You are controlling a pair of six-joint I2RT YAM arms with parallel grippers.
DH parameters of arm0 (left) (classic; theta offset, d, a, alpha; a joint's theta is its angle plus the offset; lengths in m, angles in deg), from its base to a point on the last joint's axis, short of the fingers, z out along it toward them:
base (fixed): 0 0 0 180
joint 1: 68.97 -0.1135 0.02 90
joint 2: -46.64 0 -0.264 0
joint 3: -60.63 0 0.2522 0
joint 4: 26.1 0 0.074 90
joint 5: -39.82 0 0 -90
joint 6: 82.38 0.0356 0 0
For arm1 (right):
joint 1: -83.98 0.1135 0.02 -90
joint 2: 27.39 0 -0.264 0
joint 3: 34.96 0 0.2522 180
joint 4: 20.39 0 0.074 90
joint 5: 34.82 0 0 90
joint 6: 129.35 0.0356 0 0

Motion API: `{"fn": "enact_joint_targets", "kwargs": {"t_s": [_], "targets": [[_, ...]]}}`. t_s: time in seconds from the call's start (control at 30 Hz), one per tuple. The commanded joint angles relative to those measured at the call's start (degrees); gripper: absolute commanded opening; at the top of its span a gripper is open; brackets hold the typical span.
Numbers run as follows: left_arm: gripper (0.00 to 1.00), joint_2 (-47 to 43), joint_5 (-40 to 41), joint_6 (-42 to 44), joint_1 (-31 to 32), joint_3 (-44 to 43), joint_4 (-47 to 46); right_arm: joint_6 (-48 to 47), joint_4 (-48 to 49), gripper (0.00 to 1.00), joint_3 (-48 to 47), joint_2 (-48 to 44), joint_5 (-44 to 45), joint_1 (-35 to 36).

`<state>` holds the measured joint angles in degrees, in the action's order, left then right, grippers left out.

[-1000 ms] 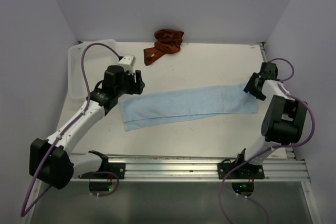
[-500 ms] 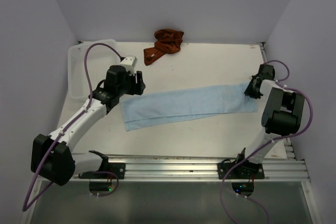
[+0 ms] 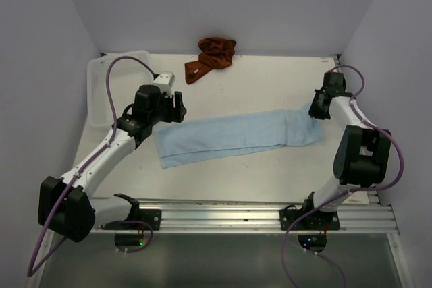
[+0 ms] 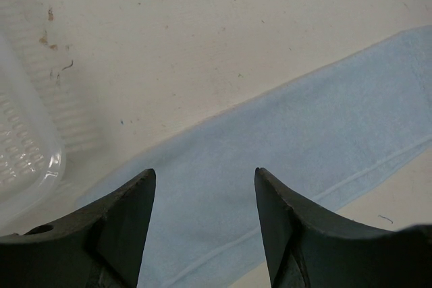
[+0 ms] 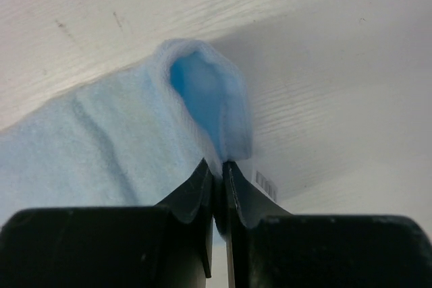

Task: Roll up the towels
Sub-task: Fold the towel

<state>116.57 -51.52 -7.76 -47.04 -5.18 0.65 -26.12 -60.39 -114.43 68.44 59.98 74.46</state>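
Right gripper nipped onto one end of the blue towel, left gripper open over the other end.

From above, the light-blue towel (image 3: 236, 136) lies as a long flat strip across the middle of the table (image 3: 270, 72), with its right end bunched at the right gripper (image 3: 315, 111). The rust towel (image 3: 210, 57) sits crumpled at top centre, well apart from it. Only the right wrist view shows the grip: the jaws are almost together on the towel's edge, which curls into a small open loop above them. The left wrist view shows the left gripper (image 4: 204, 175) with jaws spread wide and holding nothing. It hangs over the towel's other end, with the white basket (image 4: 27, 153) at the frame's left.
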Motion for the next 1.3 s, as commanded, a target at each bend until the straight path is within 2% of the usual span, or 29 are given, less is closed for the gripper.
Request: {"fn": "enact_joint_targets", "kwargs": {"t_s": [0.0,0.3,0.47,0.77,1.27], "targets": [[0.65,-2.7,-0.9,1.1,0.3,0.7,-0.9,-1.8,-7.6,0.0,-4.0,-3.4,3.3,3.3],[0.66,-5.9,-0.2,1.2,0.2,1.4,-1.1,-3.0,-20.3,0.0,-13.8,-2.4,5.7,15.2],[0.67,-7.7,0.7,1.3,0.3,1.8,-1.1,-0.4,-26.7,0.0,-20.5,-1.7,4.4,20.8],[0.69,-10.2,1.0,1.4,0.2,2.5,-1.1,3.5,-31.6,0.0,-29.4,2.1,2.3,33.0],[0.7,-12.9,2.9,1.2,0.2,3.0,-1.2,12.0,-34.5,0.0,-45.1,12.7,0.7,47.4]]}}
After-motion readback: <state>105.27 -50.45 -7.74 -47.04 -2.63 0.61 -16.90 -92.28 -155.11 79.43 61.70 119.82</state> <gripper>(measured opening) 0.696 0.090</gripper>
